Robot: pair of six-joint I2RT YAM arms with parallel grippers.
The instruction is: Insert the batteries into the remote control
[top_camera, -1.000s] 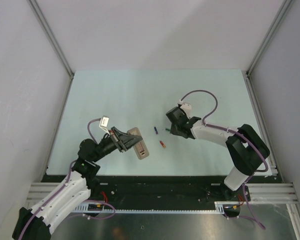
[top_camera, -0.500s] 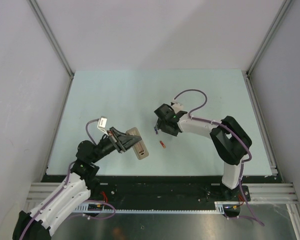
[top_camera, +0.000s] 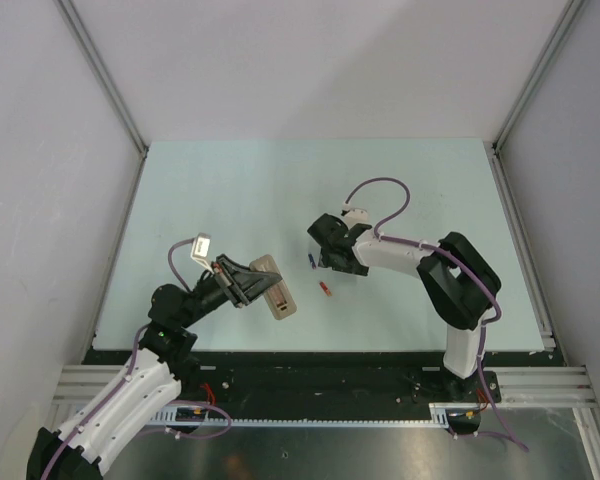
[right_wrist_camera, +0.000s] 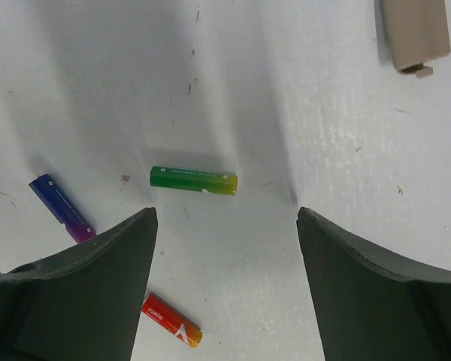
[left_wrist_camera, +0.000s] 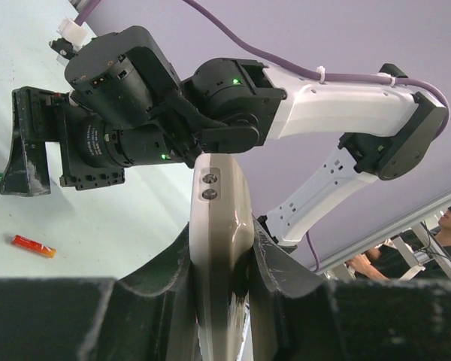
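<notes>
My left gripper (top_camera: pixel 244 282) is shut on the pale remote control (top_camera: pixel 277 293) and holds it tilted over the left-centre of the table. In the left wrist view the remote (left_wrist_camera: pixel 222 226) stands edge-on, clamped between both fingers. My right gripper (top_camera: pixel 329 257) is open, low over the batteries. In the right wrist view the green battery (right_wrist_camera: pixel 193 180) lies just ahead of its open jaws (right_wrist_camera: pixel 225 218). The blue battery (right_wrist_camera: pixel 62 208) lies at the left and the red battery (right_wrist_camera: pixel 171 321) lower down. The top view shows the blue (top_camera: pixel 311 262) and red (top_camera: pixel 326 289) batteries; the green one is hidden there.
A small flat tan cover piece (right_wrist_camera: pixel 415 34) lies on the table at the top right of the right wrist view. The right arm (left_wrist_camera: pixel 301 98) fills the space beyond the remote in the left wrist view. Grey walls ring the pale table (top_camera: pixel 230 190).
My right gripper has opened just over the batteries, covering the green one in the top view. The left gripper has barely moved, still holding the remote.
</notes>
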